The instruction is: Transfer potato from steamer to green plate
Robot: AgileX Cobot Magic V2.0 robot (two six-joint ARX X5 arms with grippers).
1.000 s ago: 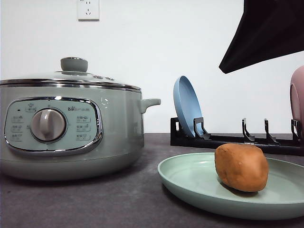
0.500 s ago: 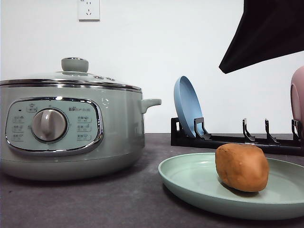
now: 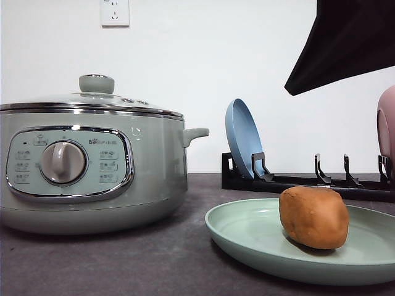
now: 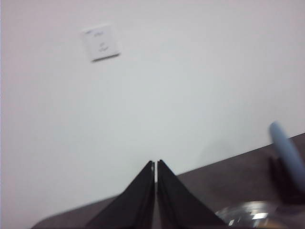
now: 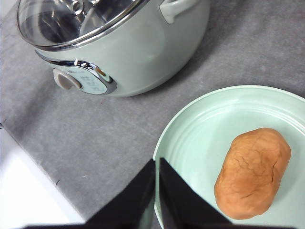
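Observation:
The orange-brown potato (image 3: pixel 313 217) (image 5: pixel 252 171) lies on the pale green plate (image 3: pixel 247 237) (image 5: pixel 205 129) at the front right of the table. To its left stands the steamer (image 3: pixel 92 169) (image 5: pixel 124 52), pale green with its glass lid on. My right gripper (image 5: pixel 157 162) hangs above the plate's near rim, fingers shut together and empty, the potato off to one side of it. High up facing the white wall, my left gripper (image 4: pixel 155 163) is shut with nothing in it.
A black dish rack (image 3: pixel 308 182) stands behind the plate, holding an upright blue plate (image 3: pixel 242 139) and a pink dish (image 3: pixel 387 126) at the right edge. A dark arm part (image 3: pixel 345 43) overhangs the upper right. The wall has a socket (image 3: pixel 115 12).

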